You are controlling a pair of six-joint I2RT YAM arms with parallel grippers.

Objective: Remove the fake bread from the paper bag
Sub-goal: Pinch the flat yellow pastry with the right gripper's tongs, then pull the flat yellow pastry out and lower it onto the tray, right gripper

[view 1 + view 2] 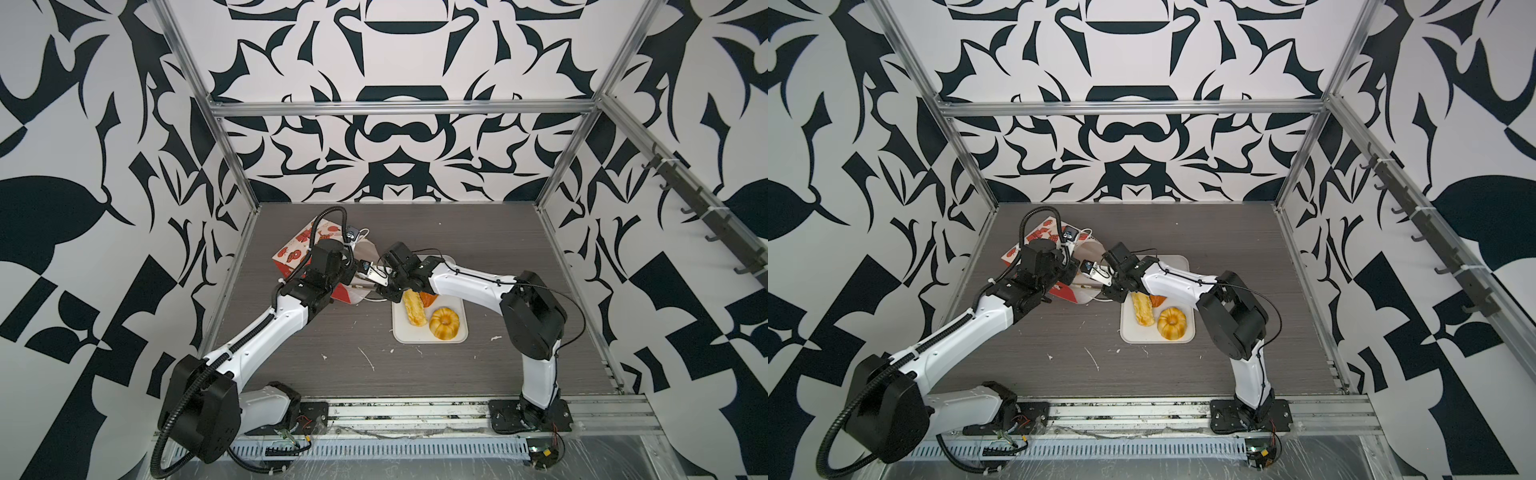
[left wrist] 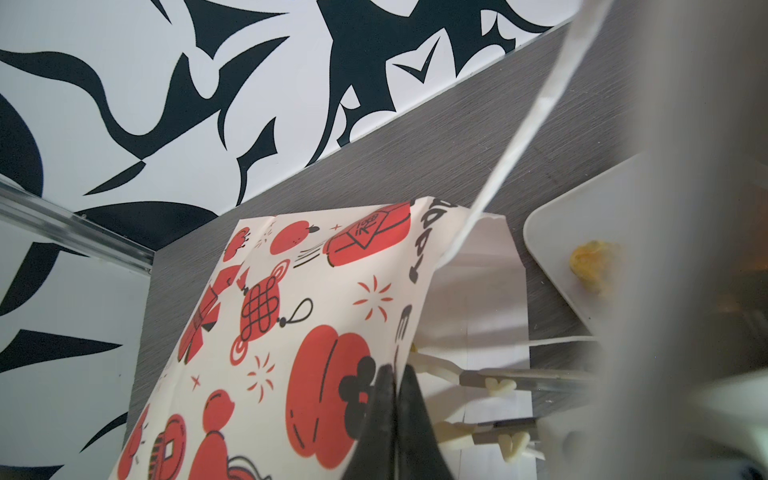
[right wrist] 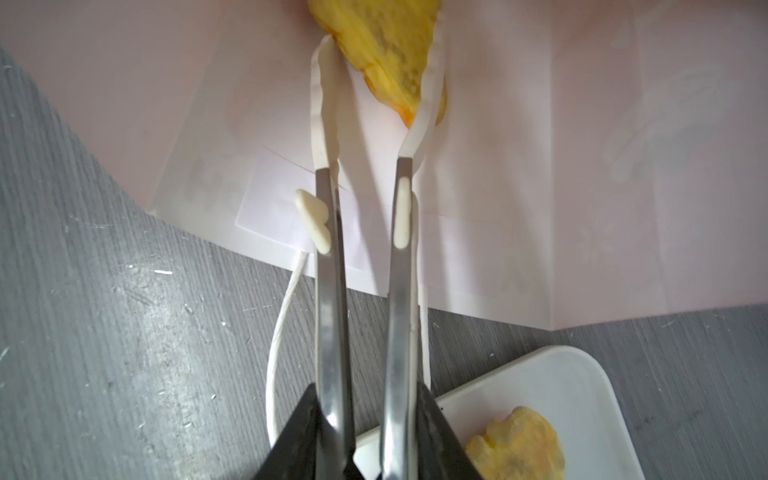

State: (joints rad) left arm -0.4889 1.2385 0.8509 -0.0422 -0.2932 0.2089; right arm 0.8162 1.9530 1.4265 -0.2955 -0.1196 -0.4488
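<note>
Right wrist: right fingers (image 3: 324, 124) inside the open paper bag (image 3: 582, 166), white tips closing on both edges of the triangular piece (image 3: 382, 37), which lies on the white lining. Cord handle (image 3: 276, 332) just beside the fingers, on the counter (image 3: 104, 332).

Left wrist: left fingers (image 2: 380, 424) clenched on the bag's printed upper wall, lifted off the lower one.

Both top views: bag on its side on the counter. Behind the right fingers, white tray (image 1: 415, 336) with long stick (image 1: 415, 309) and ring bun (image 1: 444, 323).
</note>
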